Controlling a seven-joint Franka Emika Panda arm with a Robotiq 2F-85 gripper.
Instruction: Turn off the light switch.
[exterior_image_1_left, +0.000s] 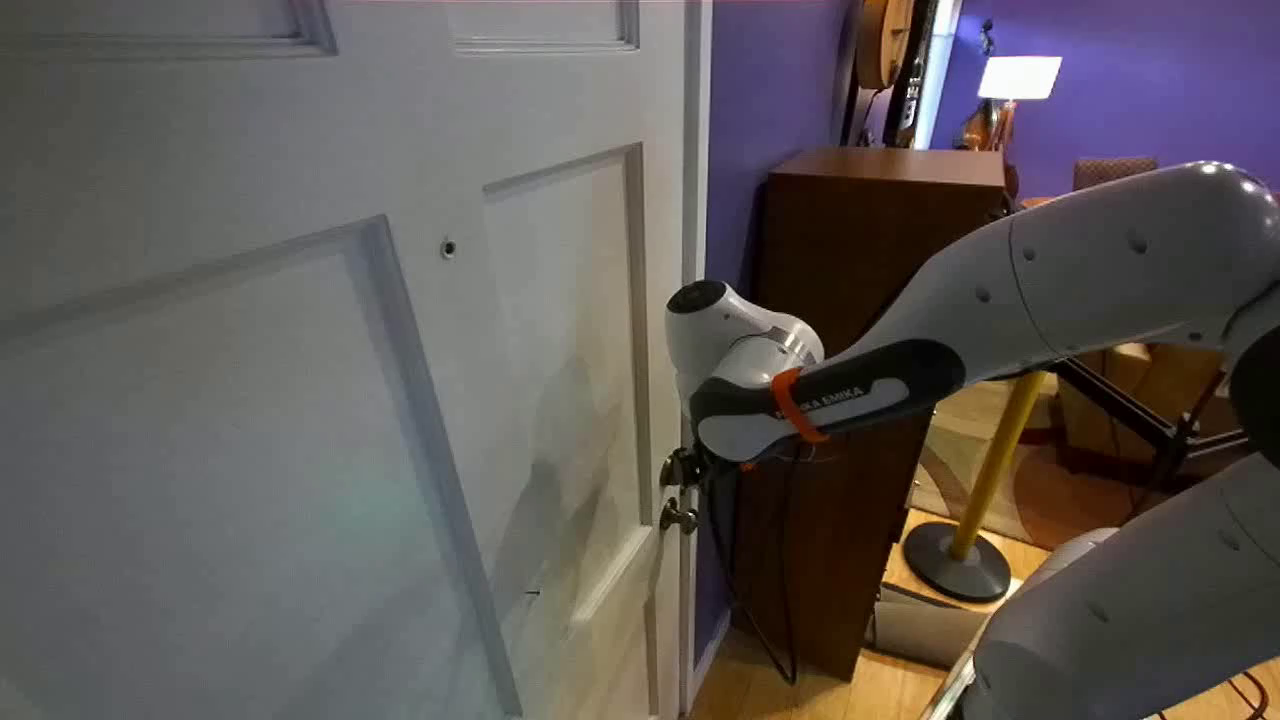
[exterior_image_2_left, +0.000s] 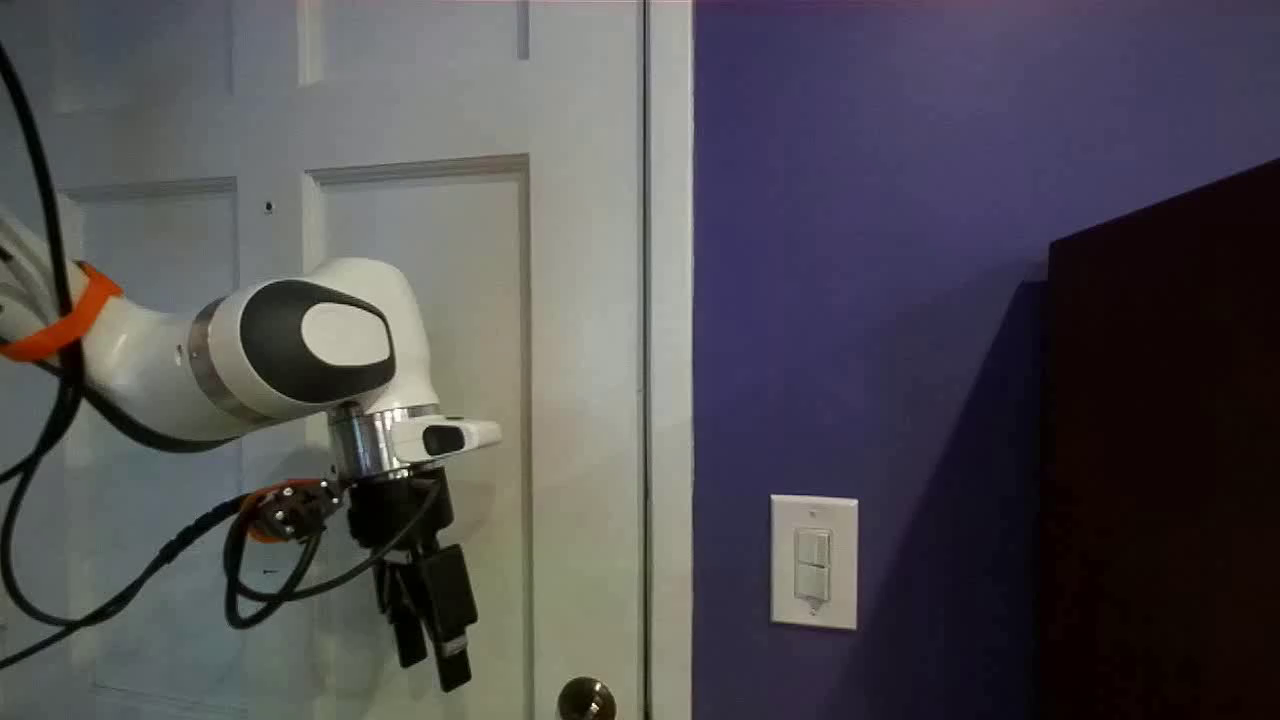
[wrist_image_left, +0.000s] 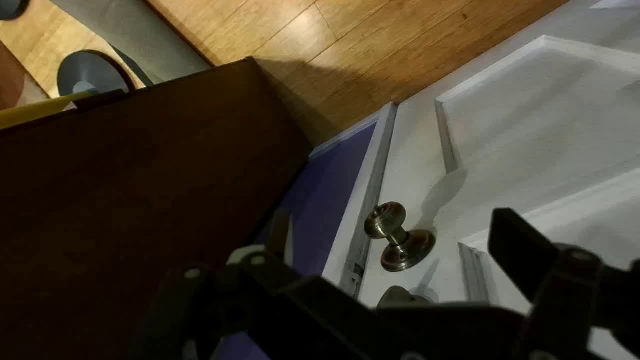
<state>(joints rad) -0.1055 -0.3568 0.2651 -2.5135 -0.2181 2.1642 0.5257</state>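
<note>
The light switch (exterior_image_2_left: 814, 562) is a white upright wall plate with two stacked rockers on the purple wall, right of the door frame in an exterior view. It does not show elsewhere. My gripper (exterior_image_2_left: 433, 665) hangs fingers-down in front of the white door, left of the switch and apart from it. Its fingertips reach slightly below the plate's level in that view. In the wrist view the gripper (wrist_image_left: 392, 225) has its fingers wide apart, with nothing held between them. The arm hides the gripper in the remaining exterior view.
The white panelled door (exterior_image_2_left: 590, 330) has a brass knob (wrist_image_left: 395, 235) and a latch turn (wrist_image_left: 400, 296) above it. A tall dark brown cabinet (exterior_image_2_left: 1170, 450) stands right of the switch. Cables (exterior_image_2_left: 130, 590) hang from the arm. A yellow post (exterior_image_1_left: 1000, 460) stands on the floor.
</note>
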